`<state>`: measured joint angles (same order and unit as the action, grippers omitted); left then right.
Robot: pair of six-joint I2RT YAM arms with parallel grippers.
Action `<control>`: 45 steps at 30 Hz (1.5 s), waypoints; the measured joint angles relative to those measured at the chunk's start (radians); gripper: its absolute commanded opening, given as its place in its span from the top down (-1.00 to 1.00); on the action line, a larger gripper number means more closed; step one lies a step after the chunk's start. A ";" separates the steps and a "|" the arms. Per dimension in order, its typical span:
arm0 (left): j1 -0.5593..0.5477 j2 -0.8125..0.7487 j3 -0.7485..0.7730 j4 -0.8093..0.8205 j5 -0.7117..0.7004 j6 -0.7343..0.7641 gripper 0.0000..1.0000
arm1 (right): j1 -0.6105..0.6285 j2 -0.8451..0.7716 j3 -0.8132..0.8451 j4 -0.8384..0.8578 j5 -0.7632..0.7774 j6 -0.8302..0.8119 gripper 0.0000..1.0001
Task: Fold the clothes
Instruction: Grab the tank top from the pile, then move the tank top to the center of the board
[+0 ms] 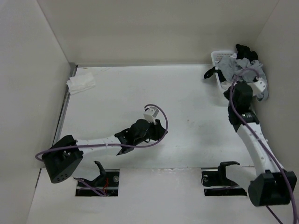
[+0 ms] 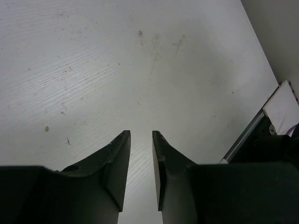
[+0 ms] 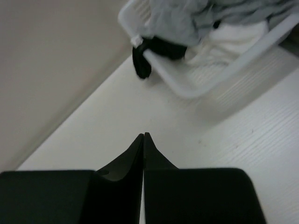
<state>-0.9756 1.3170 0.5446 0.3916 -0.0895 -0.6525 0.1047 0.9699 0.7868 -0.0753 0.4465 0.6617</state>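
Note:
The only clothes out on the table are a small pale folded garment (image 1: 80, 83) at the back left corner, far from both arms. My left gripper (image 1: 160, 132) (image 2: 141, 133) hovers low over bare table near the middle, its jaws a little apart with nothing between them. Just in front of the basket at the back right, my right gripper (image 1: 232, 88) (image 3: 144, 134) is shut and empty, with its fingertips over bare table.
A white basket (image 1: 218, 58) (image 3: 187, 86) in the back right corner holds a heap of black, white and grey garments (image 1: 231, 65) (image 3: 177, 18). A black piece (image 1: 209, 73) (image 3: 141, 63) hangs over its left corner. Walls enclose the table on three sides.

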 measured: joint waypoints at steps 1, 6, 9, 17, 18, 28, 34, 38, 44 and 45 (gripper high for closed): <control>-0.005 -0.006 -0.009 0.013 0.000 0.014 0.53 | -0.048 0.063 0.063 -0.002 0.011 -0.006 0.36; -0.008 -0.041 -0.043 0.059 -0.009 0.079 0.23 | -0.210 0.388 0.375 -0.014 0.033 -0.068 -0.02; 0.002 -0.053 -0.063 0.080 -0.012 0.097 0.12 | -0.275 0.600 0.557 -0.037 0.032 -0.114 -0.12; 0.048 -0.028 -0.074 0.123 0.009 0.095 0.07 | -0.364 0.945 0.862 -0.184 -0.009 -0.187 -0.08; 0.053 -0.025 -0.074 0.128 0.012 0.095 0.06 | -0.370 0.959 0.874 -0.191 -0.021 -0.187 -0.07; 0.084 0.016 -0.085 0.182 0.056 0.077 0.06 | -0.432 1.057 1.032 -0.203 -0.116 -0.134 0.46; 0.101 0.038 -0.085 0.207 0.062 0.072 0.06 | -0.437 1.089 1.021 -0.176 -0.137 -0.111 1.00; 0.103 0.067 -0.085 0.216 0.069 0.068 0.07 | -0.422 0.930 0.803 -0.077 -0.136 -0.094 1.00; 0.108 0.082 -0.085 0.224 0.076 0.057 0.07 | -0.241 0.393 0.503 0.046 -0.099 -0.090 1.00; 0.112 0.081 -0.085 0.225 0.076 0.055 0.07 | -0.193 0.319 0.498 0.074 -0.098 -0.097 1.00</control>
<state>-0.8639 1.3979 0.4591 0.6163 -0.0132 -0.5976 -0.0883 1.2884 1.2846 -0.0017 0.3489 0.5644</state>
